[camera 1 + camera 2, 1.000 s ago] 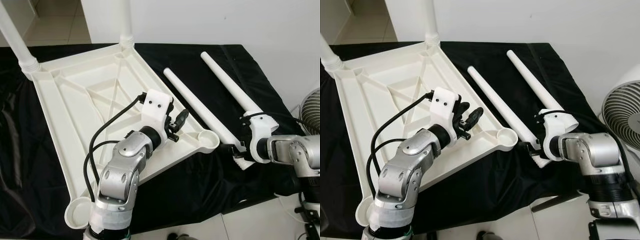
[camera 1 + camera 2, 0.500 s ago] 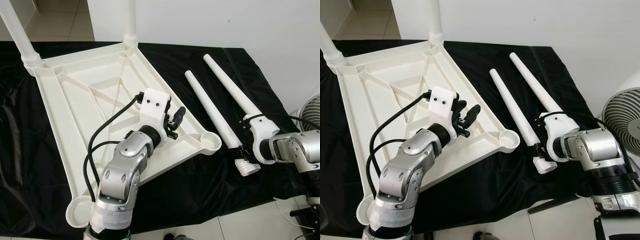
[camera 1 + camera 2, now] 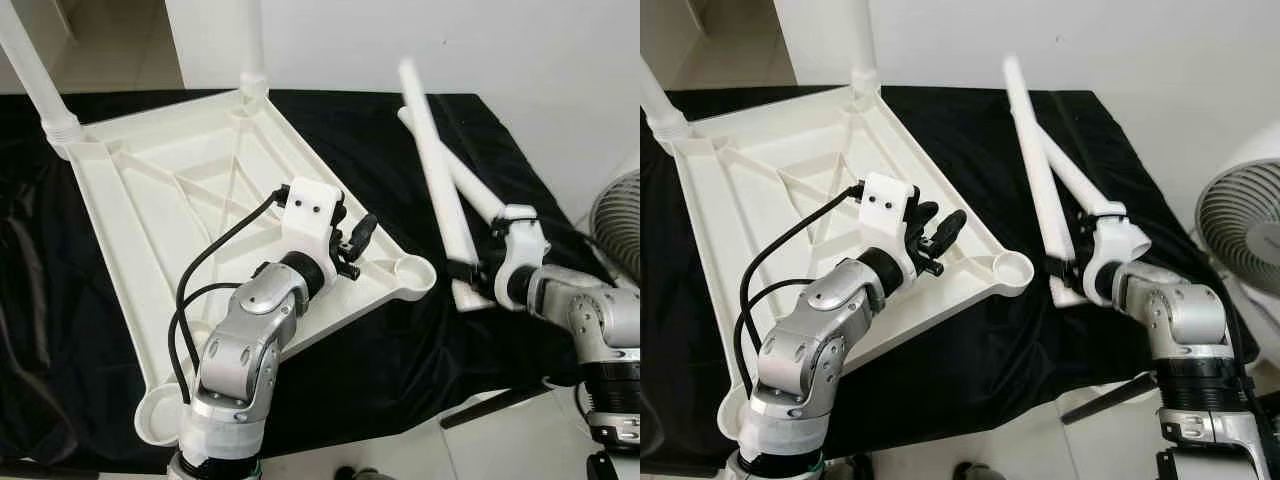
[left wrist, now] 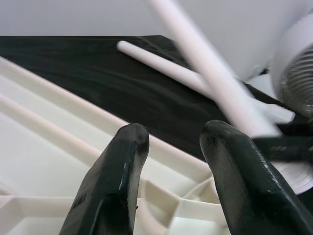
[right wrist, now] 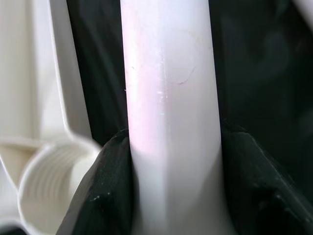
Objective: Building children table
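Two white plastic legs stand screwed into the far corner sockets of the upturned white plastic children's tabletop (image 3: 170,200), which lies on the black-draped table (image 3: 350,130). At the tabletop's near right corner is an unfilled round threaded socket (image 3: 413,272). The right tool (image 3: 470,268) pinches a loose white tapered plastic leg (image 3: 1033,160) near its thick threaded end, just beside that socket; the leg tilts up, its thin end raised above the cloth. Another loose white leg (image 4: 161,66) lies flat on the cloth beyond the socket, partly crossed by the raised one. The left tool (image 3: 352,245) hovers over the tabletop's right rim near the socket, its fingers (image 4: 117,176) spread and gripping nothing. A fan (image 3: 1240,230) stands well right of the socket.
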`<state>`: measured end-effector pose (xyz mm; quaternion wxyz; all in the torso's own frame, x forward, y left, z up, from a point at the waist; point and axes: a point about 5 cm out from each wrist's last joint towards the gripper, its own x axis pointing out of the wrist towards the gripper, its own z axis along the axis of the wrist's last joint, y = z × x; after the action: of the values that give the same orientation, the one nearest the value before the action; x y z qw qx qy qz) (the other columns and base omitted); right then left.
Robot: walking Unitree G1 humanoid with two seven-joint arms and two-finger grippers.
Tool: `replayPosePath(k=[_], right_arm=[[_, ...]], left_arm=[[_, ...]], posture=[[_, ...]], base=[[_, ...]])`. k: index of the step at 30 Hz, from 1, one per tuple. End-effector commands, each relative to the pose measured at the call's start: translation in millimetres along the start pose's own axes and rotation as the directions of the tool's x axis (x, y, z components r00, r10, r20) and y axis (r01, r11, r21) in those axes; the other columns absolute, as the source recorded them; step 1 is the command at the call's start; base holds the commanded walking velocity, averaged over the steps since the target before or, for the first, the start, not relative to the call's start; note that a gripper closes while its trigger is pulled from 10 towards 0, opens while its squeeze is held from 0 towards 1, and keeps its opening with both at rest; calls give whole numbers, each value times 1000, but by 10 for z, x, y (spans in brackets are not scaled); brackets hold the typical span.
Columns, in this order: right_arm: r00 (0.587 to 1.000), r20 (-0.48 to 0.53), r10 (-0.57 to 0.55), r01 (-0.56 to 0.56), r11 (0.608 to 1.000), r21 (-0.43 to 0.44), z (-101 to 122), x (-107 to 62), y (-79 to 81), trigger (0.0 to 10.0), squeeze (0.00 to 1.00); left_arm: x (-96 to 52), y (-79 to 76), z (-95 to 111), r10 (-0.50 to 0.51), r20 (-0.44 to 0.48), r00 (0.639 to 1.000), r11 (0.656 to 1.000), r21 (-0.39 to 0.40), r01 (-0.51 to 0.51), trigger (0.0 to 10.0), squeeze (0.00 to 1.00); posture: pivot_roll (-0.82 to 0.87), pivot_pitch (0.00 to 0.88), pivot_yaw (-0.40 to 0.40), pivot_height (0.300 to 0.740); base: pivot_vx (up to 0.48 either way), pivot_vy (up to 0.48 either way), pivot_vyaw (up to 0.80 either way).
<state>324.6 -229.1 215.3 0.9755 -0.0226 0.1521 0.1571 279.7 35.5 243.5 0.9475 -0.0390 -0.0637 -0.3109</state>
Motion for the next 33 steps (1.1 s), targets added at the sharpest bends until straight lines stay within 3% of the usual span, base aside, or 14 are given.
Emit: replayPosePath(k=[1, 9, 12, 15, 21, 22, 27, 33], right_arm=[[997, 77, -4, 7, 999, -39, 228, -38, -63, 10000, 0], [986, 167, 19, -16, 1000, -23, 399, -65, -72, 10000, 0], [953, 301, 12, -27, 998, 48, 278, -60, 80, 10000, 0], [928, 372, -5, -14, 999, 48, 210, -9, 167, 10000, 0], [912, 410, -12, -27, 996, 89, 150, 45, 236, 10000, 0], [900, 435, -15, -34, 994, 104, 132, 47, 270, 10000, 0], [876, 483, -20, -60, 987, 151, 52, 56, 380, 10000, 0], [869, 495, 4, -86, 986, 144, -12, 54, 473, 10000, 0]], left_arm=[[-6, -18, 10, -86, 6, 996, 996, 17, 86, 10000, 0], [-18, 48, 26, -121, 9, 993, 992, 47, 121, 10000, 0], [-21, 105, 96, -142, 53, 988, 990, 32, 140, 10000, 0], [12, 112, 151, -206, 64, 976, 978, 29, 204, 10000, 0], [30, 103, 149, -252, 63, 966, 968, 17, 251, 10000, 0], [36, 93, 131, -263, 64, 963, 964, -32, 266, 10000, 1000], [37, 69, 122, -270, 80, 960, 956, -96, 277, 10000, 1000], [36, 67, 108, -266, 75, 961, 956, -108, 273, 10000, 1000]], posture=[[-43, 147, 1, 740], [-39, 127, -1, 740], [-20, 96, -12, 740], [-6, 68, -14, 740], [-1, 51, -16, 740], [0, 39, -20, 740], [-10, 37, -14, 740], [-11, 41, -12, 740]], base=[[0, 0, 0], [0, 0, 0], [0, 0, 0], [0, 0, 0], [0, 0, 0], [0, 0, 0], [0, 0, 0], [0, 0, 0]])
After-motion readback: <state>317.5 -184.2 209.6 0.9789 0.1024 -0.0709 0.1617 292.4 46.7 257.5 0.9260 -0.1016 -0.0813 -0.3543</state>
